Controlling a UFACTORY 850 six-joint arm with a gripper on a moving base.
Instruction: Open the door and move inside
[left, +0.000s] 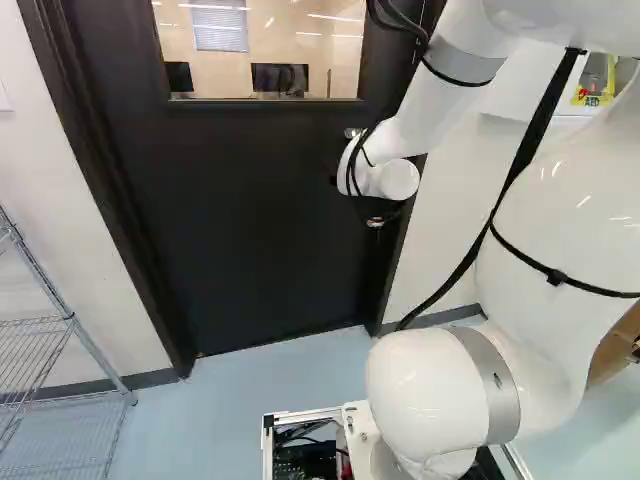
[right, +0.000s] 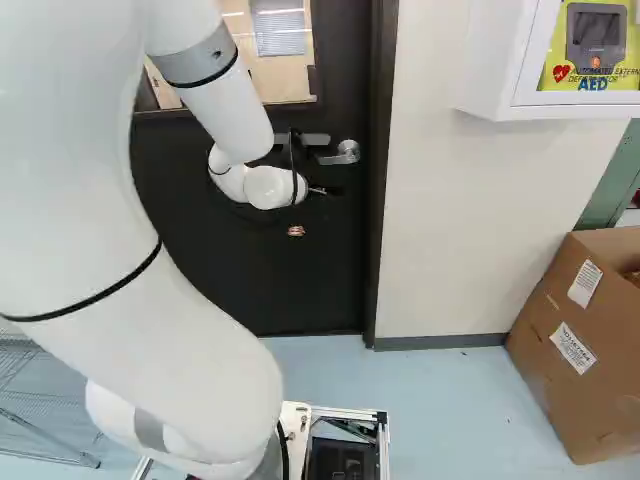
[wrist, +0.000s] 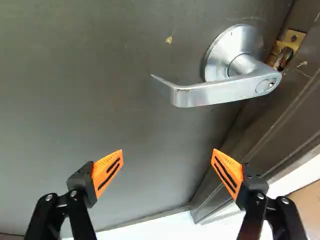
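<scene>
The black door (left: 250, 220) with a window fills the middle of the left base view and looks closed in its frame. In the right base view, my gripper (right: 297, 230) is partly hidden by the arm's wrist, close to the door and just below the silver lever handle (right: 345, 153). The wrist view shows my gripper (wrist: 167, 151) open, its orange pads wide apart with nothing between them. Ahead of the fingers, the lever handle (wrist: 225, 90) lies level, untouched, nearer the finger on the door-frame side. A brass latch plate (wrist: 290, 42) shows beside it.
A wire rack (left: 65, 320) stands left of the door. Right of the door frame (right: 382, 200) are a pale wall, a white AED cabinet (right: 485, 80) and a large cardboard box (right: 575, 340) on the floor (right: 450, 410).
</scene>
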